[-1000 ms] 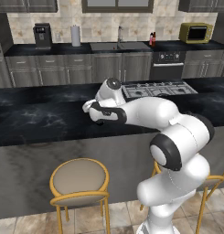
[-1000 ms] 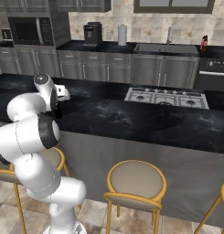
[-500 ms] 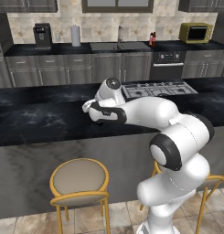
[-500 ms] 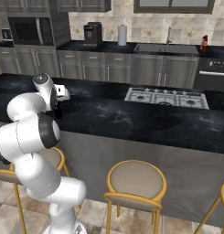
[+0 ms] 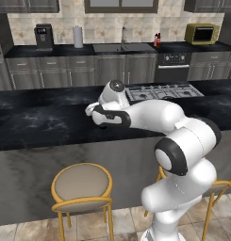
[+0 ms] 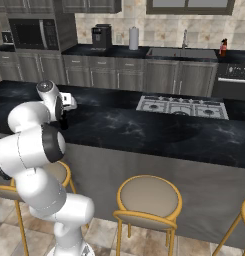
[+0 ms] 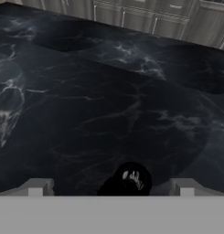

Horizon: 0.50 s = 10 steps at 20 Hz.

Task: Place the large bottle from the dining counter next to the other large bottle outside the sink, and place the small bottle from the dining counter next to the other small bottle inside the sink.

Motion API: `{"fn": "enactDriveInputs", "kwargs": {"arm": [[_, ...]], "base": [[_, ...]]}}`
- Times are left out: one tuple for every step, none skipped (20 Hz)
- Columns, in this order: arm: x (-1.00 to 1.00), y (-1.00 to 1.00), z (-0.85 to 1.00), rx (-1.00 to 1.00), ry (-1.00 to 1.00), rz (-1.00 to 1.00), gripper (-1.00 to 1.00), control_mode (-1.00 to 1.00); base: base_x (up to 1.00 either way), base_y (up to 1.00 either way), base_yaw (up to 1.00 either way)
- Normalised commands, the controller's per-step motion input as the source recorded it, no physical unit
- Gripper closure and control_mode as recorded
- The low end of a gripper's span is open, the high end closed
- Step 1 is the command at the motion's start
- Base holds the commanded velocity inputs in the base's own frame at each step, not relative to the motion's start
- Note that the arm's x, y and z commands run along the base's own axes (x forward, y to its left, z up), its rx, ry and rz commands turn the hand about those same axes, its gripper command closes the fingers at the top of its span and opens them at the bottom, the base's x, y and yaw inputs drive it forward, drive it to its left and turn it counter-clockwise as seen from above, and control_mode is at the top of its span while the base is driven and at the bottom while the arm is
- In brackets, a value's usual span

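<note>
My gripper (image 7: 111,187) is open and hangs low over the black marbled dining counter (image 7: 109,91). Its two grey fingertips (image 7: 36,187) stand wide apart. Between them sits a dark round bottle top (image 7: 133,178), seen from above; I cannot tell whether it is the large bottle or the small one. The gripper (image 5: 104,123) sits at the counter's middle, left of the cooktop, and shows too in the right base view (image 6: 64,121). On the far counter lies the sink (image 5: 121,47) with its faucet (image 5: 123,34). The other large bottle (image 5: 157,40), pink-red with a dark cap, stands right of the sink.
A cooktop (image 5: 161,92) is set in the dining counter right of the hand. Yellow-framed stools (image 5: 83,186) stand along the counter's front. The back counter carries a coffee machine (image 5: 44,36), a paper towel roll (image 5: 78,36) and a yellow toaster oven (image 5: 202,33).
</note>
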Motion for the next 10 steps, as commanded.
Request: {"fn": "enactDriveInputs", "kwargs": {"arm": [[0.0, -0.13, 0.0, -0.03, 0.0, 0.0, -1.0, -1.0], [0.0, -0.13, 0.0, -0.03, 0.0, 0.0, -1.0, -1.0], [0.0, -0.14, 0.0, -0.04, 0.0, 0.0, -1.0, -1.0], [0.0, -0.16, 0.0, -0.04, 0.0, 0.0, -1.0, -1.0], [0.0, -0.18, 0.0, -0.05, 0.0, 0.0, -1.0, -1.0], [0.0, -0.18, 0.0, -0.05, 0.0, 0.0, -1.0, -1.0], [0.0, -0.12, 0.0, -0.02, 0.0, 0.0, -1.0, -1.0], [0.01, -0.07, 0.0, 0.0, 0.0, 0.0, -1.0, -1.0], [0.01, 0.0, 0.0, 0.0, 0.0, 0.0, -1.0, -1.0], [0.04, 0.0, 0.0, 0.0, 0.0, -0.01, -1.0, -1.0]], "base": [[0.0, 0.0, 0.0], [0.0, 0.0, 0.0], [0.0, 0.0, 0.0], [0.0, 0.0, 0.0], [0.0, 0.0, 0.0], [0.0, 0.0, 0.0], [0.0, 0.0, 0.0], [0.0, 0.0, 0.0], [0.0, 0.0, 0.0], [0.0, 0.0, 0.0]]}}
